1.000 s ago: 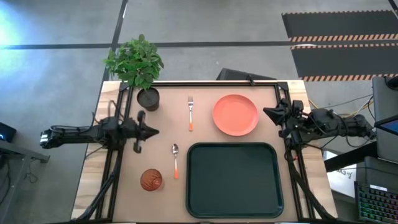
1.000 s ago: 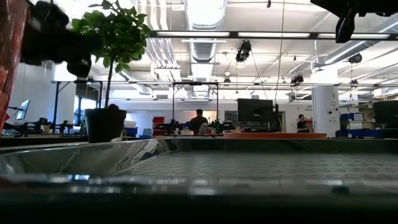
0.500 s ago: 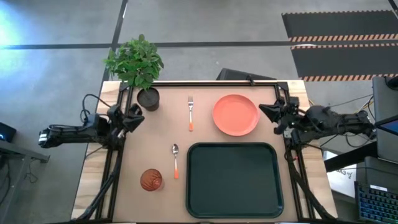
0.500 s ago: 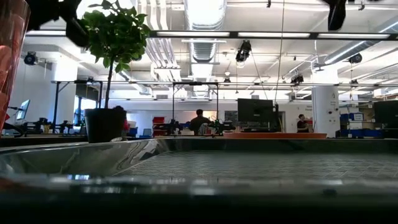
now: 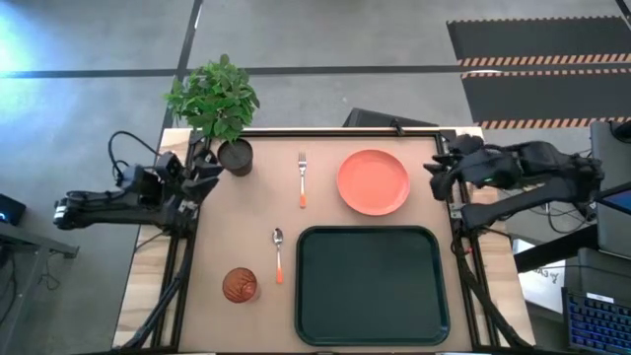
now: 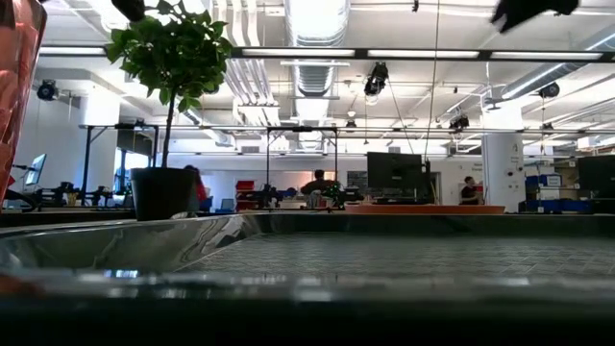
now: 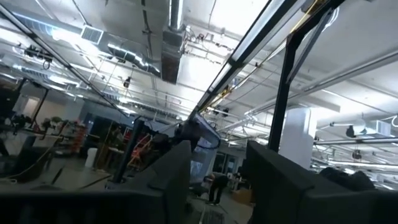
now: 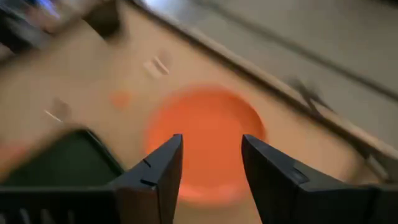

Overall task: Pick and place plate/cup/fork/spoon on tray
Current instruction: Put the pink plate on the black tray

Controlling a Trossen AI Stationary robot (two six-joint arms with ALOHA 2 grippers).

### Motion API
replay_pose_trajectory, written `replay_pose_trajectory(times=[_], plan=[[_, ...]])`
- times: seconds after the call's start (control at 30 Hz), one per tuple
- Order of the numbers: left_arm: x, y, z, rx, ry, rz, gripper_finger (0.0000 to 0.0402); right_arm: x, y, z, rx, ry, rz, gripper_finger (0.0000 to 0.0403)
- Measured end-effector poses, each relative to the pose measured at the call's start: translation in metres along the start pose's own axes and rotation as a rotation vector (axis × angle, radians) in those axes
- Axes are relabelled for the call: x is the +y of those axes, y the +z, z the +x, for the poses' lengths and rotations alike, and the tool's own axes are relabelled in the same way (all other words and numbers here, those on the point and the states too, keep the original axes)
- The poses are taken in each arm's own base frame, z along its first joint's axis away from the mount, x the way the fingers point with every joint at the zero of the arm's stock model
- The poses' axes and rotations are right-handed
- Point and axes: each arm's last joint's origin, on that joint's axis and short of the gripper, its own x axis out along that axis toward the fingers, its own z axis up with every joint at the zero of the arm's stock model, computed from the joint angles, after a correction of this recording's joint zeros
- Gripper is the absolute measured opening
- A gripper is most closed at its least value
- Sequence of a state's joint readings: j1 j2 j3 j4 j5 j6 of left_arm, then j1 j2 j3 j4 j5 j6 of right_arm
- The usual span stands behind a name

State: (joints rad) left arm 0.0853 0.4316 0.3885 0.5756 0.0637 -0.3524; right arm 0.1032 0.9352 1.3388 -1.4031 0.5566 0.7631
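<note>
Both claws now spread, empty: left claw (image 5: 209,163) swung toward plant; right claw (image 5: 435,170) beside plate (image 5: 373,181).

Coral plate (image 5: 374,181), fork (image 5: 303,178) near table's far edge; spoon (image 5: 279,254), red-brown cup (image 5: 240,285) upright toward near-left; empty dark tray (image 5: 373,286) near-right.

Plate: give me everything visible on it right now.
The plate is a flat, round, coral-orange disc with a shallow raised rim and looks like matte plastic. It is empty and lies flat on the table, apart from the tray nearer the table's front and from the fork beside it. Nothing touches it. The right gripper hangs open beside its outer edge, clear of it; the right wrist view shows the plate between the open fingers.
</note>
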Motion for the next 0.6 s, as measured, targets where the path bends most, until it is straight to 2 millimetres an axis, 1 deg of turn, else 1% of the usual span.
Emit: replay_pose_trajectory(times=[0.1,0.2,0.33,0.4,0.5,0.6], plan=[[0.001,-0.002,0.001,0.004,0.021,-0.004,0.0144,0.003,-0.003,0.010,0.136,-0.084,0.006,0.0157],[0.002,-0.004,0.001,0.013,0.022,-0.007,0.0144,0.008,-0.004,0.024,0.197,-0.094,0.031,0.0157],[0.002,-0.005,0.002,0.023,0.003,-0.008,0.0144,0.013,-0.004,0.051,0.253,-0.066,0.057,0.0157],[0.001,-0.005,0.002,0.034,-0.019,-0.009,0.0144,0.009,-0.004,0.064,0.276,-0.064,0.062,0.0157],[0.000,-0.006,0.002,0.047,-0.053,-0.012,0.0144,-0.004,-0.004,0.090,0.330,-0.063,0.097,0.0157],[0.000,-0.007,0.002,0.061,-0.074,-0.056,0.0144,-0.018,-0.003,0.121,0.351,0.024,0.163,0.0157]])
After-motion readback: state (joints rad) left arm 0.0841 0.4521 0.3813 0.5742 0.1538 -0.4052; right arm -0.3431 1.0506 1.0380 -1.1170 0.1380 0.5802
